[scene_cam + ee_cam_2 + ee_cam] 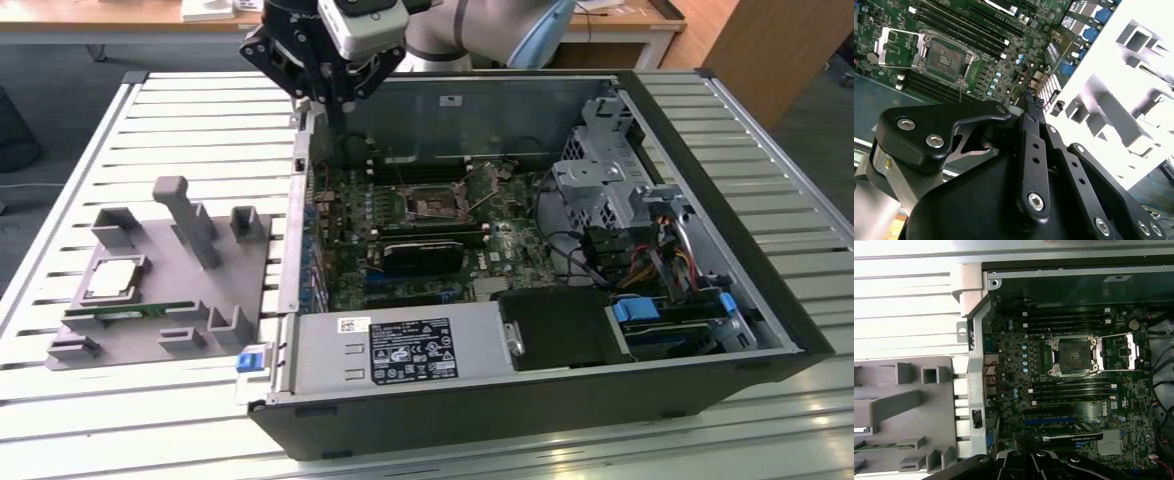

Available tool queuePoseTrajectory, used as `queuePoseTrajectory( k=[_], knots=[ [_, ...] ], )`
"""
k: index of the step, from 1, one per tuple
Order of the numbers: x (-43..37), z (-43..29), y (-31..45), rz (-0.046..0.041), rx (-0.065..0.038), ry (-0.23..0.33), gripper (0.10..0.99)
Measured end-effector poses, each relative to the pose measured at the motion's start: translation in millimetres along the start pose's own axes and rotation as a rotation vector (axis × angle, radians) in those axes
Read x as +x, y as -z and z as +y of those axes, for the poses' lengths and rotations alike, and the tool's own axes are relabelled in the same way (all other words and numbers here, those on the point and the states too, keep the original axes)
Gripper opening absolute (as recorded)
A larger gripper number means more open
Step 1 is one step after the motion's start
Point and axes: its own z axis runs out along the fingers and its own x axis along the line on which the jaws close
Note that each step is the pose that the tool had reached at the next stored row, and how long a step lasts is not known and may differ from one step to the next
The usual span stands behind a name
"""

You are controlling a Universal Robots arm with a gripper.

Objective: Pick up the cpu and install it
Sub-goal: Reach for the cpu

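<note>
The cpu (115,277) lies flat in its recess on the grey tray (80,350), which you will find on the slatted bench (120,425) at the exterior view's left, just beside the open computer case (534,405). Its silver top faces up and nothing touches it. A narrow green memory stick (127,312) lies on the same tray, close to the cpu on the side nearer the camera. Your gripper (331,105) hangs well apart from the cpu, above the far corner of the case wall nearest the tray, pointing down. In the second wrist view the gripper (1034,100) has its fingertips drawn together with nothing between them, so you are carrying nothing. Inside the case, on the green motherboard (1064,405), you can see the socket (1074,356) standing bare with its metal load plate (1129,352) flipped open beside it. The second wrist view shows that socket (944,55) with its dark centre uncovered, and the memory slots (1071,390) run alongside it.
</note>
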Motion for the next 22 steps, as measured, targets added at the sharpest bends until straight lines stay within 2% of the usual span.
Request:
queuePoseTrajectory(
  k=[22],
  knots=[
    [15.8, -1.2, -0.9, 0.0006, 0.0, 0.0, 0.106]
  ],
)
